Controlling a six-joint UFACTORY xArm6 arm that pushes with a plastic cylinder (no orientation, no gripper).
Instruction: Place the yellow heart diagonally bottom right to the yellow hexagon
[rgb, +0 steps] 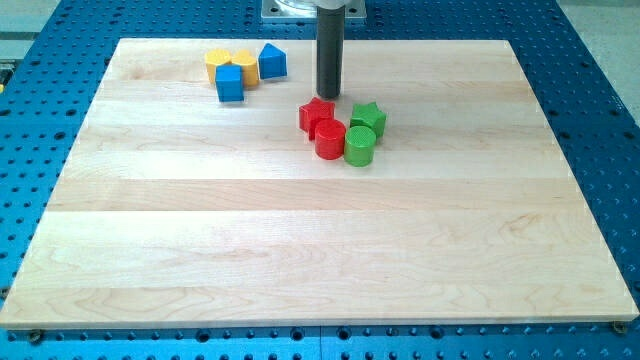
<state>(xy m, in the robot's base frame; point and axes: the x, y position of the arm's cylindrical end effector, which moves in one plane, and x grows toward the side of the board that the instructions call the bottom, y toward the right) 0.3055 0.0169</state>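
Pincer absent: no jaws to spread or press, only my tip on the desk, just beyond the red star.
Far left, the yellow heart, shape barely legible, touches the yellow hexagon and blue cube; likely light, rigid, slippery, so push its side squarely.

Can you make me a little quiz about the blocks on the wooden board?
1. True or false: my tip touches the blue cube.
2. Which block is nearest my tip? A green cylinder, B red star, C yellow hexagon.
3. Fill in: the board holds ___ blocks in all.
Key: 1 false, my tip is towards the view's right of it, beside the red star; 2 B; 3 eight.
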